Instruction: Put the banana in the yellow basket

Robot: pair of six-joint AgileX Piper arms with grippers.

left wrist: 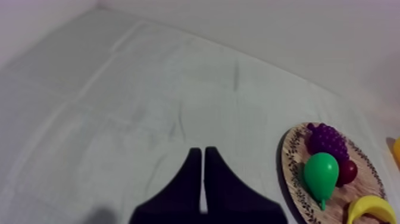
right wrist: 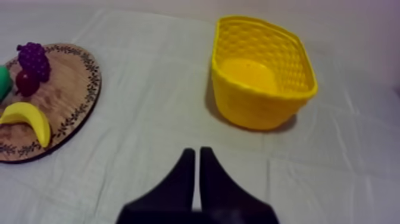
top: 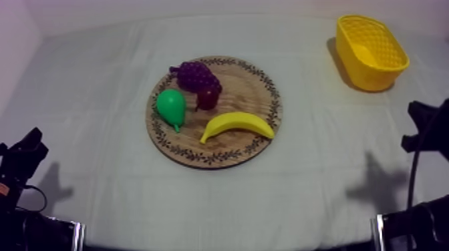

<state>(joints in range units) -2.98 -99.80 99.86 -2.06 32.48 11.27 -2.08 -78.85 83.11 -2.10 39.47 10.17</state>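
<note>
Banana (top: pixel 237 125) lies flat on the board (top: pixel 266 85), on the side nearest the camera, curve bowed away from it. Its one tip is near the pear (top: pixel 172 107), and I can't tell if they touch. Small red fruit (top: pixel 207 99) and grapes (top: pixel 195 75) sit just behind.

Basket (top: pixel 394 65) is upright at the far right of the surface, well apart from the board, nothing in it.

Left tool (left wrist: pixel 202 152) and right tool (right wrist: pixel 194 151) are both clenched on nothing, fingers together in a wedge, well above bare cloth. The right one faces the basket, with the board off to the side.

Handling guess: toy banana, so likely light, rigid and smooth-skinned, a bit slippery. Grip across the thick middle, fingers square to its length. The ends taper and would likely squirt out. There is open board on both long sides for finger clearance. Fragility isn't a concern.
</note>
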